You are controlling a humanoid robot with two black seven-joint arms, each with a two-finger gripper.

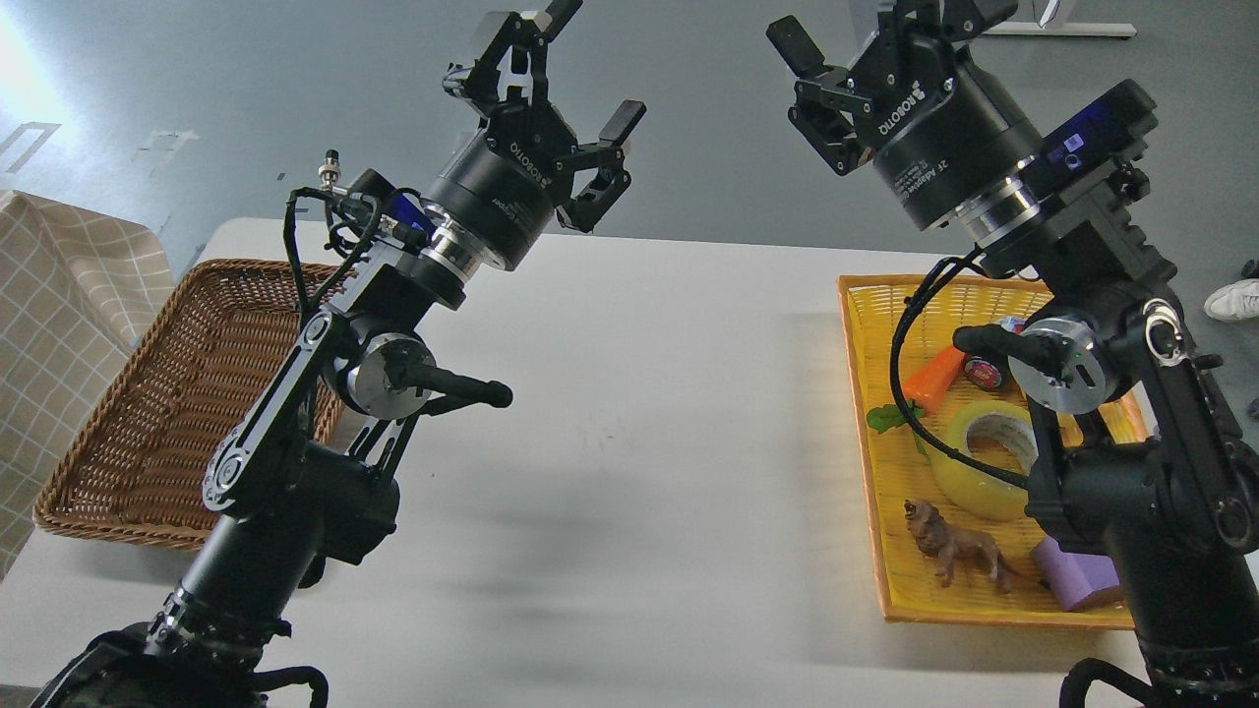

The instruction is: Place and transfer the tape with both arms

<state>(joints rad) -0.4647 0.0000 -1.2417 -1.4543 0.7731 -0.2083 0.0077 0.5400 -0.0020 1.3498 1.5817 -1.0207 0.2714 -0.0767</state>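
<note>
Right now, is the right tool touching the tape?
Apart. The head view shows the right tool raised high above the table, open, while the tape lies down in the yellow tray.

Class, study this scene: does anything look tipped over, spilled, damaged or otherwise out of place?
Nothing stands out. The tape, toy lion and toy carrot lie inside the yellow tray; the wicker basket sits flat on the table.

Tape [987, 455] in yellow tray [875, 511], both arms raised, wicker basket [148, 413]
</note>
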